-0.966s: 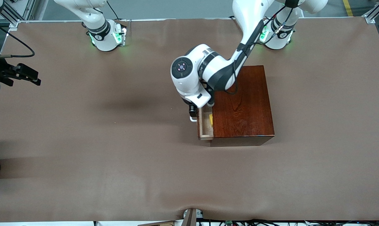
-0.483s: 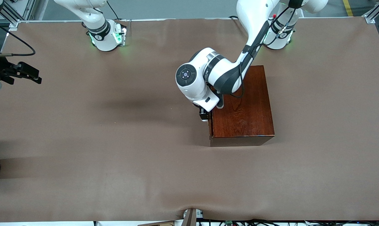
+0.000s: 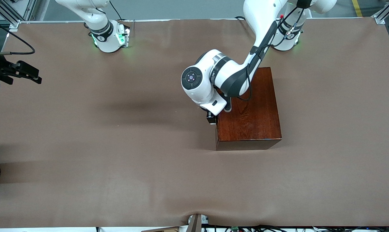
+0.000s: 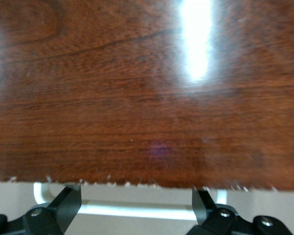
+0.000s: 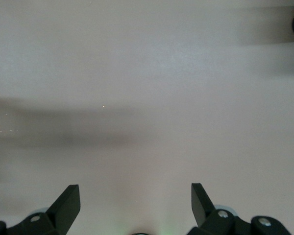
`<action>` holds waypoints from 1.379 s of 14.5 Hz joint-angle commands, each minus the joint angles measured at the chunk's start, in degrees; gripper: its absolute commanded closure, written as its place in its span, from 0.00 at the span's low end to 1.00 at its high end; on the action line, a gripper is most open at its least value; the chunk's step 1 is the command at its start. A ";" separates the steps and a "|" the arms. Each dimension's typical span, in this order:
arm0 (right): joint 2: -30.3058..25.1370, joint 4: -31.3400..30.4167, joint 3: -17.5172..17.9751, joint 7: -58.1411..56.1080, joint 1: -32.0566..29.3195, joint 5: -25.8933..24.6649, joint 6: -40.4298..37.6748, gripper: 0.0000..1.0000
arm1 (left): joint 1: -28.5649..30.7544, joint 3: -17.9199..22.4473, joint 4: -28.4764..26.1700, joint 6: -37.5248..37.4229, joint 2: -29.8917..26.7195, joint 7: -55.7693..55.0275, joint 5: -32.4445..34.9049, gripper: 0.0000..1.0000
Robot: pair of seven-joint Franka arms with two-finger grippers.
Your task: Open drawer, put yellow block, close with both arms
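The dark reddish-brown wooden box (image 3: 249, 109) stands mid-table, toward the left arm's end. Its drawer is shut flush in the box. Only the white bar handle (image 4: 137, 210) shows, on the side facing the right arm's end. The yellow block is hidden. My left gripper (image 3: 211, 120) is at the drawer front, low beside the box. In the left wrist view the left gripper (image 4: 136, 208) is open, with the handle lying between its fingers and the box top above. My right gripper (image 3: 30, 75) is open and empty over the table edge at the right arm's end, and the arm waits.
The brown cloth-covered table (image 3: 117, 145) stretches wide around the box. The green-lit arm bases (image 3: 109, 38) stand along the edge farthest from the front camera. The right wrist view shows mostly bare cloth (image 5: 147, 98), with a black round object at its upper right edge.
The drawer has slid fully shut with my left gripper against its front, and the yellow block went out of sight inside. The right gripper drifted slightly.
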 commanded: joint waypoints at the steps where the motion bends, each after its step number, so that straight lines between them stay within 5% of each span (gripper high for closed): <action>1: -0.50 0.08 0.40 0.78 -0.43 -1.03 -0.55 0.00 | -0.44 0.76 2.06 -0.91 -3.07 3.07 3.03 0.00; 4: -0.50 0.08 0.40 0.70 -0.43 -1.03 -0.72 0.00 | 1.49 2.69 2.16 -0.73 -7.80 15.00 3.39 0.00; 11: -0.50 0.08 0.40 0.61 -0.43 -0.94 -0.90 0.00 | 20.20 2.52 0.14 1.03 -14.74 48.21 -2.84 0.00; 20: -0.41 0.08 0.40 0.61 -0.43 -0.94 -0.90 0.00 | 35.41 2.35 -14.44 -0.03 -33.72 88.12 -5.31 0.00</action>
